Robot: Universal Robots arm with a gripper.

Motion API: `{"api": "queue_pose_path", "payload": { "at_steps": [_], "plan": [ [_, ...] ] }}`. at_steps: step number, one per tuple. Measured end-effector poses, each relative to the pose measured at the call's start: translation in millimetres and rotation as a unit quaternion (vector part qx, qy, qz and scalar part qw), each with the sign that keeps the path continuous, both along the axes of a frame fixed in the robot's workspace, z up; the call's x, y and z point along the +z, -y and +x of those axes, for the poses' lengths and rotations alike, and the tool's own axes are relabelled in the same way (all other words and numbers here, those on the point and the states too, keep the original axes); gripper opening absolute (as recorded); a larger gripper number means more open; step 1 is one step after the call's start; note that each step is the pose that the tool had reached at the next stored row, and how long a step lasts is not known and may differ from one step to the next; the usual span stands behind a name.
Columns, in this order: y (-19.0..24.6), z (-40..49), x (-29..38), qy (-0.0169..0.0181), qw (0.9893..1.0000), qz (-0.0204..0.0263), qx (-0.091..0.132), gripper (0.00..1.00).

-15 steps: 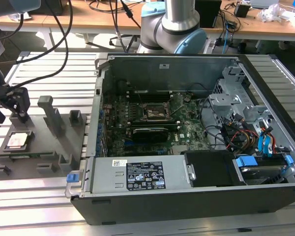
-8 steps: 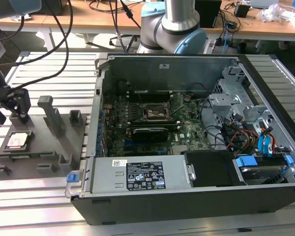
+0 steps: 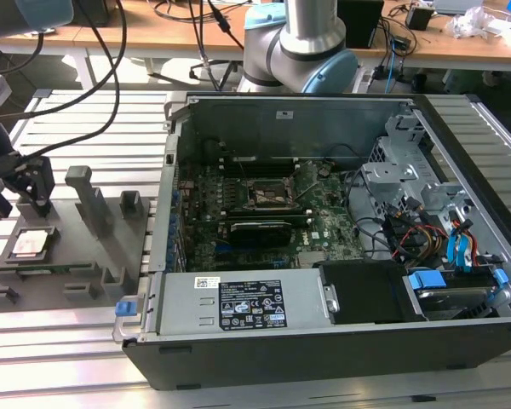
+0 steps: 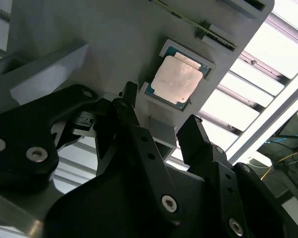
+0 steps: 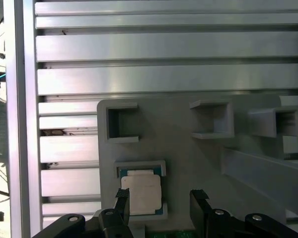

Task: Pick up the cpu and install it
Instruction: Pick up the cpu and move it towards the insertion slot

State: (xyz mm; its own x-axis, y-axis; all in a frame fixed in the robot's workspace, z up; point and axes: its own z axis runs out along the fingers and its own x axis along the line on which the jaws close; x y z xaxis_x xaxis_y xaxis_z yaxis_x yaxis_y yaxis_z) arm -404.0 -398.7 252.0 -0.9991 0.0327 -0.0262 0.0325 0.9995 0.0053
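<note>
Computer case (image 3: 281, 119) sits at your exterior view's right; grey fixture tray (image 3: 85, 281) lies lower left. Over it your gripper (image 5: 160, 196) hangs spread open, holding nothing, seemingly just clear of the cpu (image 5: 141, 191) seated in its pocket.

grey holder tray (image 3: 64, 256): directly beneath gripper (image 3: 21, 209) | open computer case (image 3: 324, 362): well apart from gripper, toward the exterior view's right | slatted aluminium table (image 5: 164, 44): under tray and case
</note>
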Motion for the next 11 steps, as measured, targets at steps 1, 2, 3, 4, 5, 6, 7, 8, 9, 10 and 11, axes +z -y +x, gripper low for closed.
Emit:
{"api": "queue_pose_path", "payload": {
  "at_steps": [1,2,3,4,5,6,7,8,9,10,11],
  "plan": [
    [0.0,0.0,-0.4,0.0000,1.0000,0.0000,0.000,0.60],
    [0.0,0.0,-1.1,0.0000,1.0000,0.0000,0.000,0.60],
    [0.0,0.0,-1.6,0.0000,1.0000,0.0000,0.000,0.60],
    [0.0,0.0,-1.9,0.0000,1.0000,0.0000,0.000,0.60],
    [0.0,0.0,-2.8,0.0000,1.0000,0.0000,0.000,0.60],
    [0.0,0.0,-3.6,0.0000,1.0000,0.0000,0.000,0.60],
    [0.0,0.0,-4.4,0.0000,1.0000,0.0000,0.000,0.60],
    [0.0,0.0,-4.8,0.0000,1.0000,0.0000,0.000,0.60],
    [0.0,0.0,-5.4,0.0001,1.0000,0.0000,0.000,0.60],
    [0.0,0.0,-6.4,0.0000,1.0000,0.0000,0.000,0.60],
    [0.0,0.0,-7.1,0.0000,1.0000,0.0000,0.000,0.60]
  ]
}}
